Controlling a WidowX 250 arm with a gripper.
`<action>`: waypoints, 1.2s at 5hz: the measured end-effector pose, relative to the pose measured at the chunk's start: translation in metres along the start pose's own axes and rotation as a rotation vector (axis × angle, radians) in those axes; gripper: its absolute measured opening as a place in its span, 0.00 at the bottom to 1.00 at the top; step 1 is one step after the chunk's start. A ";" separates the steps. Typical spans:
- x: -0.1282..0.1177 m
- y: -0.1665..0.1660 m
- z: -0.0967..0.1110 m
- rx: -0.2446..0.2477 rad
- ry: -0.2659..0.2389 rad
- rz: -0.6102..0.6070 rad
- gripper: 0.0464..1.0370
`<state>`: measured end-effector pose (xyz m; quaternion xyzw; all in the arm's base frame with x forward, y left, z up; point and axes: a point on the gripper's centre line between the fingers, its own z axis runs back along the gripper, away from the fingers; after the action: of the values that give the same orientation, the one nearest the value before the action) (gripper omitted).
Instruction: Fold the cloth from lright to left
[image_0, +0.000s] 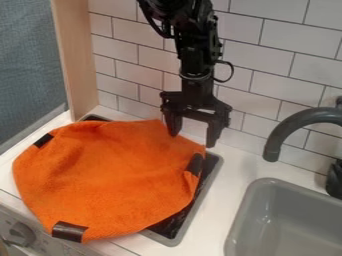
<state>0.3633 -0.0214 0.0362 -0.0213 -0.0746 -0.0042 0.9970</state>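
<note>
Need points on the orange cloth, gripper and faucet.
Orange cloth (110, 175): camera view, middle of its upper face.
Gripper (193, 139): camera view, midway between the tips of its open jaws.
Faucet (272, 149): camera view, spout near its outlet.

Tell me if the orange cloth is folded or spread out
Spread out: the cloth lies wide, its dark patches far apart along its edge.

The black arm (194, 52) is extended steeply down from the top edge, with the gripper (193, 140) pointed downward and its two fingers (214, 131) spread wide apart.
</note>
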 end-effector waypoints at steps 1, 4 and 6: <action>-0.007 0.000 -0.013 0.001 0.040 0.005 0.96; -0.022 -0.001 -0.047 0.030 0.132 0.097 0.96; -0.021 -0.019 -0.055 0.043 0.133 0.061 0.59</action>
<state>0.3501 -0.0423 -0.0210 -0.0017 -0.0075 0.0266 0.9996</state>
